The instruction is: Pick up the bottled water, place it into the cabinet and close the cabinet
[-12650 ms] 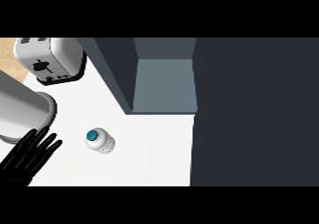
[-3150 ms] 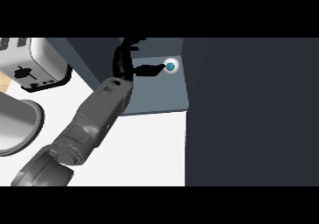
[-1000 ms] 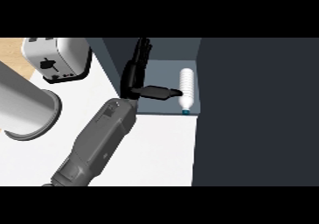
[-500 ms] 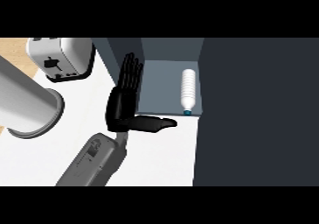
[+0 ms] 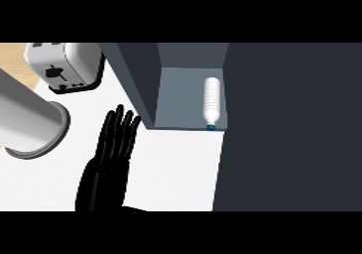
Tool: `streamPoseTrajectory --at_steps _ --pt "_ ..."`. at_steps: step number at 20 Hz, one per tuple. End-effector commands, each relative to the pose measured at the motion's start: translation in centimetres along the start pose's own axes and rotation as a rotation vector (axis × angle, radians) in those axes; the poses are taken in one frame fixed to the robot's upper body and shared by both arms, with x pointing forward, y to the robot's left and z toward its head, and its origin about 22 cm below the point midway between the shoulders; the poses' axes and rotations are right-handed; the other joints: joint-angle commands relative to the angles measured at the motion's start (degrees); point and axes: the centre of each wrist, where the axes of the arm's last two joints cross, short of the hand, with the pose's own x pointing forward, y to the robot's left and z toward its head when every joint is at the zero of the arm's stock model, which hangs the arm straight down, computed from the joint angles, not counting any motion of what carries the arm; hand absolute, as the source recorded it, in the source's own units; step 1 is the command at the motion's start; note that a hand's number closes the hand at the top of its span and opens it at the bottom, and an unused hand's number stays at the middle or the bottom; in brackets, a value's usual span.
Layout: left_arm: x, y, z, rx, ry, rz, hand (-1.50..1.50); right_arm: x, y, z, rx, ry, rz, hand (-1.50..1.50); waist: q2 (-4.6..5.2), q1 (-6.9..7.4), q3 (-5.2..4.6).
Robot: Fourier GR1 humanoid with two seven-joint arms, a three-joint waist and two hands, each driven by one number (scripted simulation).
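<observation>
The bottled water [image 5: 212, 101] lay inside the cabinet [image 5: 176, 59], its cap at the lip where a closing door might catch it, while the left hand [image 5: 110, 154] hung empty, fingers straight.

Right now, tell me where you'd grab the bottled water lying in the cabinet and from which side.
Probably around the mid-body. The bottled water lies on its side in the cabinet, cap toward the front edge, close to the right wall. I'd bring the left hand in through the open front and curl round the ribbed body from its freer left side.
</observation>
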Motion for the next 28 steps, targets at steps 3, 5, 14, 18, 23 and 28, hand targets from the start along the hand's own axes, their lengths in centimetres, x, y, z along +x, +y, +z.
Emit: streamPoseTrajectory --at_steps 3,5,14,18,23,28 --pt "3.0 1.1 4.6 0.051 -0.022 0.001 -1.50 2.0 0.6 0.2 0.250 0.099 0.081 1.50 0.20 0.06 -0.10" --pt "3.6 2.1 6.3 0.072 -0.042 -0.005 -1.50 2.5 1.3 0.3 0.301 0.067 0.068 1.50 0.18 -0.30 -0.11" --pt "9.5 4.8 9.0 0.109 -0.069 -0.041 -1.50 3.9 5.3 -1.3 0.391 0.015 0.093 1.50 0.13 0.11 -0.16" --pt "9.9 5.6 10.7 0.104 -0.077 -0.026 -1.50 4.1 5.8 -2.2 0.431 0.022 0.112 1.50 0.15 1.22 -0.23" --pt "10.5 7.0 11.0 0.117 -0.086 -0.013 -1.50 4.1 7.3 -3.0 0.437 0.040 0.096 1.50 0.27 1.71 -0.29" --pt "10.7 8.2 12.3 0.109 -0.052 -0.007 -1.50 3.4 7.1 -4.5 0.407 0.053 0.023 1.50 0.54 2.30 -0.24"
